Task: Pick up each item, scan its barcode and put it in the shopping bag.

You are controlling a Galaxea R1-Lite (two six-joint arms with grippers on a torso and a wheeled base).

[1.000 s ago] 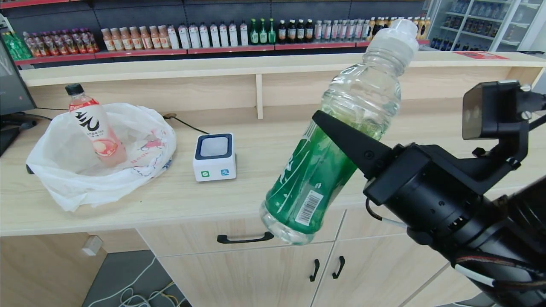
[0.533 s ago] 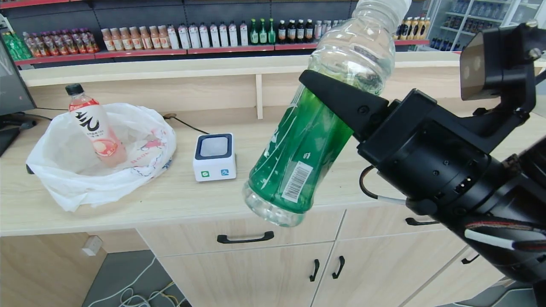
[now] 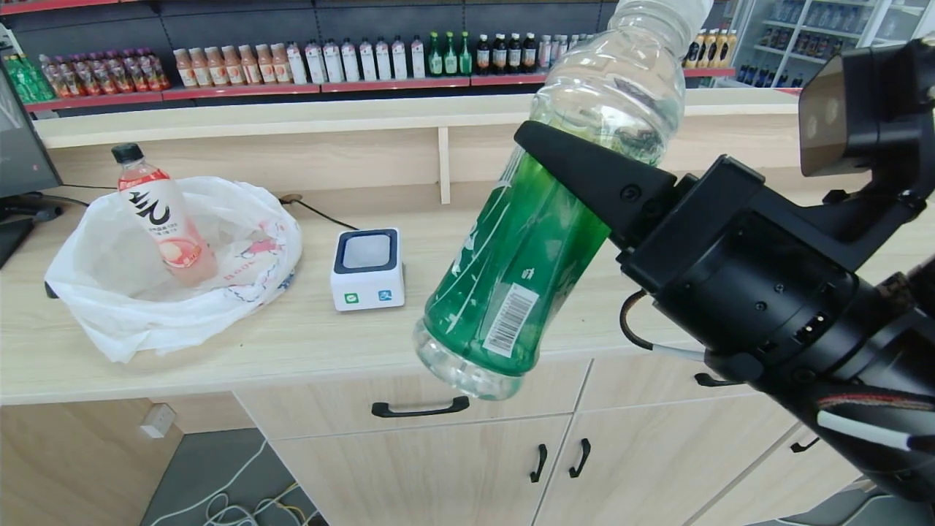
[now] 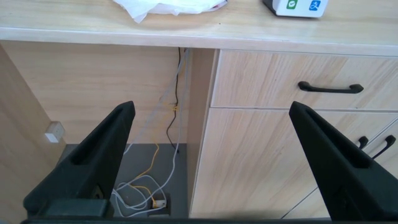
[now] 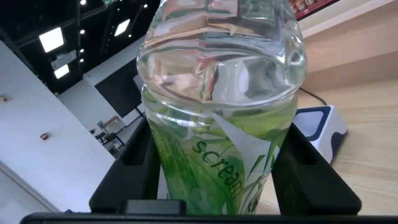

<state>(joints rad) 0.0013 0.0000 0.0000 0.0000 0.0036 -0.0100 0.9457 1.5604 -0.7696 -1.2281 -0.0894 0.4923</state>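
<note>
A clear bottle with a green label (image 3: 526,241) hangs tilted above the counter's front edge, cap up and away, its barcode (image 3: 510,320) facing me. My right gripper (image 3: 584,183) is shut on its middle; the right wrist view has the bottle (image 5: 224,124) between both fingers. The white scanner box (image 3: 367,268) stands on the counter to the bottle's left. Farther left lies the white shopping bag (image 3: 131,292) with a peach drink bottle (image 3: 164,215) leaning inside. My left gripper (image 4: 211,155) is open with nothing in it, in front of the counter, a little above the height of its top.
A monitor (image 3: 22,146) stands at the counter's far left, and a black cable (image 3: 321,212) runs behind the scanner. A raised wooden ledge (image 3: 438,109) closes the counter's back. Cupboard doors with black handles (image 3: 420,409) sit below; loose cables (image 4: 146,186) lie on the floor.
The right gripper lifted the green bottle a little higher and shifted it slightly sideways. The bag, peach bottle and scanner stayed put.
</note>
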